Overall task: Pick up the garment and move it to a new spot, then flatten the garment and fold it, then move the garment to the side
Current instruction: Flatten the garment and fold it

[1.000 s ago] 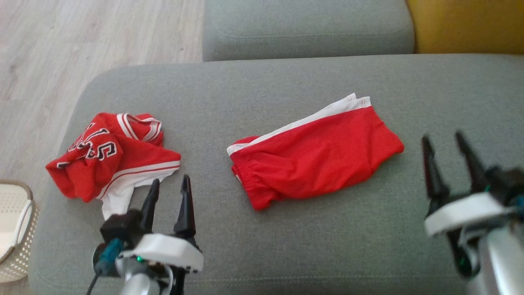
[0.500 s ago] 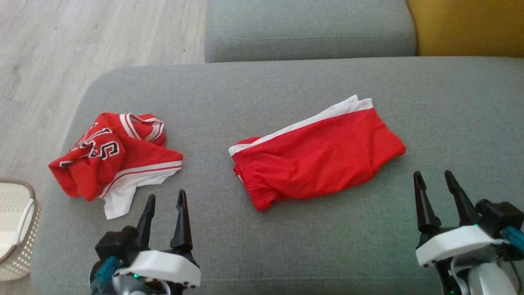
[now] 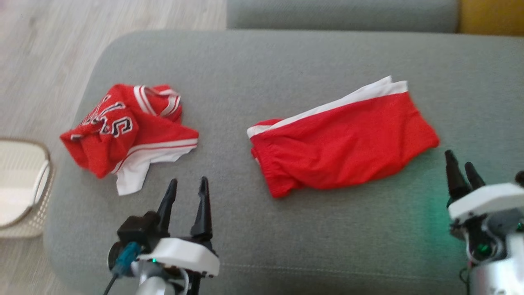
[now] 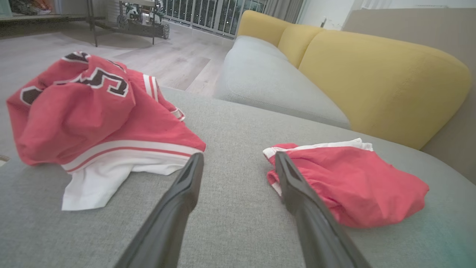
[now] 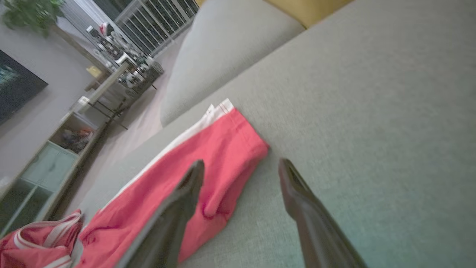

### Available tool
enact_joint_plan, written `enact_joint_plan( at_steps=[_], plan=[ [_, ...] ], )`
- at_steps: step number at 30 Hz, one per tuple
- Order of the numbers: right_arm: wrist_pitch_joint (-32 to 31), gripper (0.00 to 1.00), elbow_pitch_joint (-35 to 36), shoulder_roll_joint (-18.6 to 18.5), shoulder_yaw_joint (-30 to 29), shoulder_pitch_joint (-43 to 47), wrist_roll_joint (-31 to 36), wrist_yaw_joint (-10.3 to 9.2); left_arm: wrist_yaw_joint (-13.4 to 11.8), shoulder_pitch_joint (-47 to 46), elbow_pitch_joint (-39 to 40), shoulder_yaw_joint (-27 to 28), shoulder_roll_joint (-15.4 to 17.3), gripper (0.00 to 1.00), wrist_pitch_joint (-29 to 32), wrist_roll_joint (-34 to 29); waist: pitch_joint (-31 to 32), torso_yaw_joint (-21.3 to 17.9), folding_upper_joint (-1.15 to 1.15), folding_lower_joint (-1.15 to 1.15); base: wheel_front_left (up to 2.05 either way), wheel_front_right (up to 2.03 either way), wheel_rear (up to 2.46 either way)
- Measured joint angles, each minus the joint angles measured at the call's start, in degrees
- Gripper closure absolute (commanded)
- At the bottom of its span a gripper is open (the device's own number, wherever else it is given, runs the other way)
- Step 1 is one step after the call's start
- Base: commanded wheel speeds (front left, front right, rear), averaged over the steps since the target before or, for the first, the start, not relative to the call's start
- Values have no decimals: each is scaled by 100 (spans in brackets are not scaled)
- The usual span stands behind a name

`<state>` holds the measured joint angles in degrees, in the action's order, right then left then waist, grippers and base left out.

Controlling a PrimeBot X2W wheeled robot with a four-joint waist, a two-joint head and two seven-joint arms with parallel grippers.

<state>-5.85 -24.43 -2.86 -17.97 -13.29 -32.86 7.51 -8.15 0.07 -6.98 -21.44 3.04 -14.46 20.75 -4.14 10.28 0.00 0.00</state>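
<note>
— Where are the folded red shorts with the white side stripe (image 3: 342, 139)?
— Mid grey fabric sofa cushion (image 3: 286, 246), long axis slanting: elastic waistband near-left, hems far-right. The crumpled red lettered jersey (image 3: 123, 131) lies well apart, leftward.
— And the pincers?
— The left gripper (image 3: 188, 180) and the right gripper (image 3: 459, 158) both have their fingers spread, holding nothing.

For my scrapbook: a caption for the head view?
Left gripper and right gripper open near red shorts and crumpled jersey on a sofa.
</note>
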Motion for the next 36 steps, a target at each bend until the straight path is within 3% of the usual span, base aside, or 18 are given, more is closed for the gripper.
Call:
enact_joint_plan(
  at_steps=[10,27,28,29,30,31,36],
  plan=[
    [-956,0,-1280,0,-808,-1245,-396,-1,-171,-182,23,-375,-5,0,0,115,-576,425,0,0,0,0,0],
    [-1238,0,-2094,-46,-1428,-2241,619,2,-396,-404,149,-675,-15,0,-1,318,-944,932,0,0,0,0,0],
    [-1238,15,-2145,-48,-1474,-2300,670,3,-397,-405,149,-723,-15,0,-1,319,-951,938,0,0,0,0,0],
    [-1237,15,-2184,-54,-1501,-2351,732,2,-397,-405,149,-754,-16,0,-1,330,-955,942,0,0,0,0,0],
    [-1221,73,-2220,-60,-1534,-2388,799,2,-399,-407,149,-761,-18,0,-1,358,-955,942,0,0,0,0,0],
    [-1221,100,-2220,-60,-1534,-2388,799,2,-399,-407,149,-761,-18,0,-1,358,-955,942,0,0,0,0,0],
    [-965,100,-2316,-58,-1592,-2373,925,1,-445,-416,147,-762,-19,0,0,372,-896,893,0,0,0,0,0]
  ],
)
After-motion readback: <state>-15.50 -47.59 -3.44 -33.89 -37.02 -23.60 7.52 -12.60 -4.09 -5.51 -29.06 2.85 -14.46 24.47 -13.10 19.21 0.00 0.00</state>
